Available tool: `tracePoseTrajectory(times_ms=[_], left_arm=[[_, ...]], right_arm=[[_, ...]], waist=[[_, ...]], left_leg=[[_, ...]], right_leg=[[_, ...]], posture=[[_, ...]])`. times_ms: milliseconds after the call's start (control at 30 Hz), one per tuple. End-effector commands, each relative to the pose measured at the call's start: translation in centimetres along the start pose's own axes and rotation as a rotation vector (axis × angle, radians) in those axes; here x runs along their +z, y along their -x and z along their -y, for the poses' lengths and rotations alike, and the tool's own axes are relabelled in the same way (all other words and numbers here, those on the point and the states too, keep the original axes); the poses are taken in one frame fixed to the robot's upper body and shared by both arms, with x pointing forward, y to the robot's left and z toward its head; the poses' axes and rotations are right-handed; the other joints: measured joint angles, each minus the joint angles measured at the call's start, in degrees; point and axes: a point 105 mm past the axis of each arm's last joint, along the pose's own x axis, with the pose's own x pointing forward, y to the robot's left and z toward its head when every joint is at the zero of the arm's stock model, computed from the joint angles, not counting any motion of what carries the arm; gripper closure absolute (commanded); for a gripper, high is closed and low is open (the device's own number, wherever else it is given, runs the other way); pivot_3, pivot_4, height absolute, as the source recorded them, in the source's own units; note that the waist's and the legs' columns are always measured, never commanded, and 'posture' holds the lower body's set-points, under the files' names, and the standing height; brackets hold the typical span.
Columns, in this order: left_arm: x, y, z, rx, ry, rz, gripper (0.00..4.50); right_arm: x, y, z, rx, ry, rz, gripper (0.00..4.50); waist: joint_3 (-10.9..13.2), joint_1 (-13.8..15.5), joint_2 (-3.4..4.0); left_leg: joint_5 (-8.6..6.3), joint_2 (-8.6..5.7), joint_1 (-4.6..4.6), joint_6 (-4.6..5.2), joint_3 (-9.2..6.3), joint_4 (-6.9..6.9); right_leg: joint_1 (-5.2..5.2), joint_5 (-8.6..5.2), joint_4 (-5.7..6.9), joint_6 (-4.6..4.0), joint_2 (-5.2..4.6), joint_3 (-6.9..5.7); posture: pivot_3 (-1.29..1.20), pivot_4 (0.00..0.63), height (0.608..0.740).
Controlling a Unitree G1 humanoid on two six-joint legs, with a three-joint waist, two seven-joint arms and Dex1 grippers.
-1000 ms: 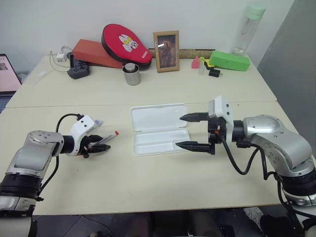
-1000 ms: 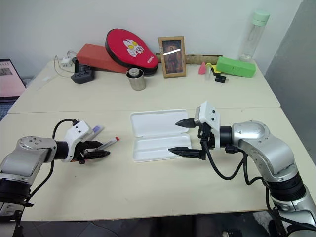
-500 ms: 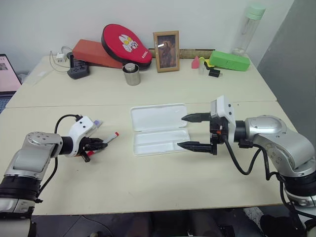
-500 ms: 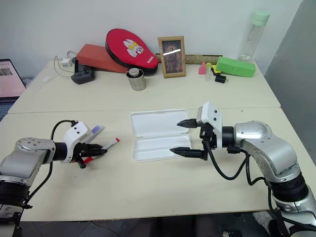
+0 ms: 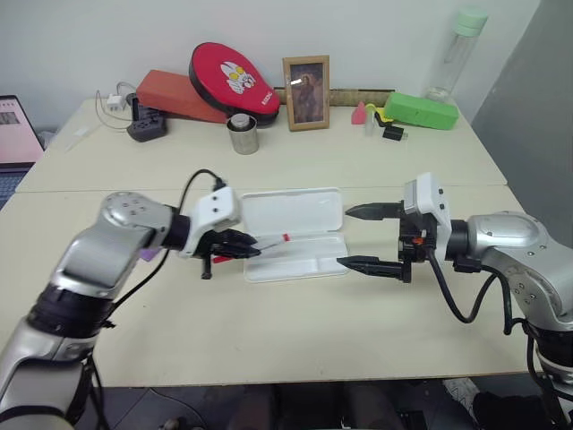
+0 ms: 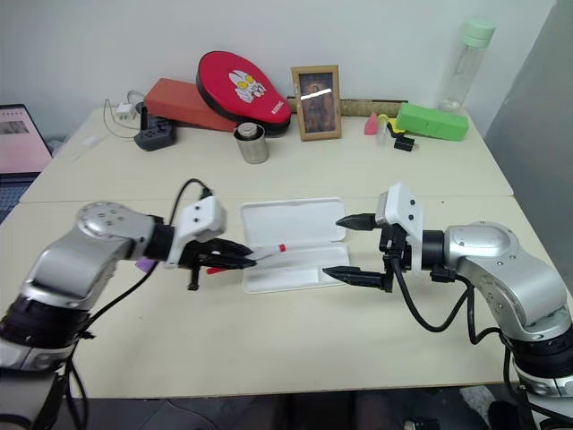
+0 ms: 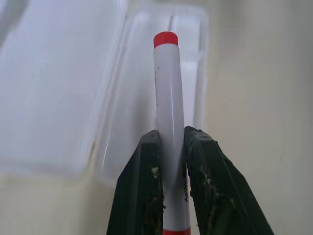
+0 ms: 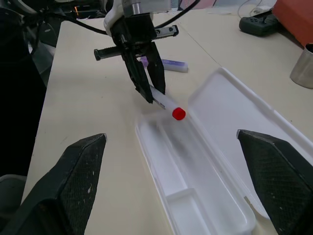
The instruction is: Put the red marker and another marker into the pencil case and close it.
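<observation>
The red marker (image 5: 271,242), a slim white barrel with red ends, is pinched in my left gripper (image 5: 252,247), which is shut on it. Its red end hangs just above the left end of the pencil case (image 5: 304,215), a white hinged case lying open with its lid toward the far side. In the left wrist view the marker (image 7: 168,98) runs out between the fingers (image 7: 142,196) over the tray. The purple marker (image 8: 168,63) lies on the table behind my left arm, its tip showing at the forearm (image 6: 141,265). My right gripper (image 5: 345,237) stands open at the case's right end, empty.
Along the far edge stand a metal cup (image 5: 241,134), a photo frame (image 5: 305,81), a red round pouch (image 5: 230,79), a green case (image 5: 420,109), a bottle (image 5: 455,49) and a black game controller. A laptop (image 5: 16,130) sits at the far left.
My left gripper closed on the red marker, lifted it off the table and carried it right to the pencil case's left end. The right gripper stayed open in place.
</observation>
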Motion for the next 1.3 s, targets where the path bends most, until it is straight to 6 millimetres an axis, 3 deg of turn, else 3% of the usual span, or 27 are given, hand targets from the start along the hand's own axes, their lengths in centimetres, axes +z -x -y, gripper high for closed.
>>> tracePoseTrajectory(times_ms=[33, 233, 633, 700, 1067, 1267, 1300], left_arm=[[0.9, -1.6, -1.6, -0.007, -0.084, -0.038, 4.1], [2.0, -4.5, -3.1, -0.039, -0.144, -0.066, 4.1], [2.7, -6.3, -3.9, -0.074, -0.165, -0.066, 4.1], [2.9, -6.3, -3.9, -0.076, -0.165, -0.06, 3.4], [3.7, -6.3, -3.3, -0.089, -0.143, -0.019, 1.39], [6.3, -5.0, -1.7, -0.135, -0.109, 0.124, 0.06], [6.8, -4.5, -1.5, -0.132, -0.105, 0.151, 0.01]], right_arm=[[0.6, 1.2, -0.1, -0.059, 0.044, 0.0, 0.0], [-0.1, 1.6, -0.8, -0.1, 0.027, -0.017, 0.0], [0.0, 2.0, -0.9, -0.167, 0.018, -0.015, 0.0], [-0.1, 2.0, -1.0, -0.169, 0.016, -0.017, 0.0], [-0.1, 2.0, -0.8, -0.175, 0.015, -0.016, 0.0], [-0.1, 1.9, -0.9, -0.163, 0.013, -0.008, 0.0], [0.0, 1.9, -0.9, -0.16, 0.013, -0.005, 0.0]], waist=[[0.0, -0.07, 0.0], [0.0, -0.04, 0.0], [0.0, -0.12, -0.01], [0.0, -0.1, -0.01], [0.0, -0.13, -0.01], [0.0, -0.12, -0.01], [0.0, -0.12, 0.0]], left_leg=[[0.0, -0.01, -0.01, 0.0, 0.01, 0.02], [0.0, 0.0, -0.02, 0.01, 0.03, 0.03], [0.01, 0.0, -0.03, 0.01, 0.01, 0.05], [0.01, 0.01, -0.04, 0.01, 0.0, 0.05], [0.01, 0.01, -0.03, 0.01, -0.02, 0.05], [0.01, 0.03, -0.04, 0.01, -0.09, 0.05], [0.01, 0.03, -0.04, 0.0, -0.09, 0.05]], right_leg=[[0.0, 0.0, 0.01, 0.0, 0.03, -0.01], [0.0, 0.0, 0.01, -0.01, 0.09, -0.02], [-0.01, 0.0, 0.0, 0.0, 0.07, 0.01], [-0.01, 0.0, 0.0, 0.0, 0.07, -0.01], [-0.01, 0.0, 0.01, 0.0, 0.07, 0.0], [0.0, 0.0, 0.01, 0.0, 0.06, 0.01], [0.0, 0.0, 0.0, 0.0, 0.06, 0.02]], posture=[[0.0, 0.15, 0.74], [0.0, 0.15, 0.74], [0.0, 0.15, 0.74], [0.0, 0.15, 0.74], [0.0, 0.15, 0.74], [0.0, 0.15, 0.74], [0.0, 0.15, 0.74]])
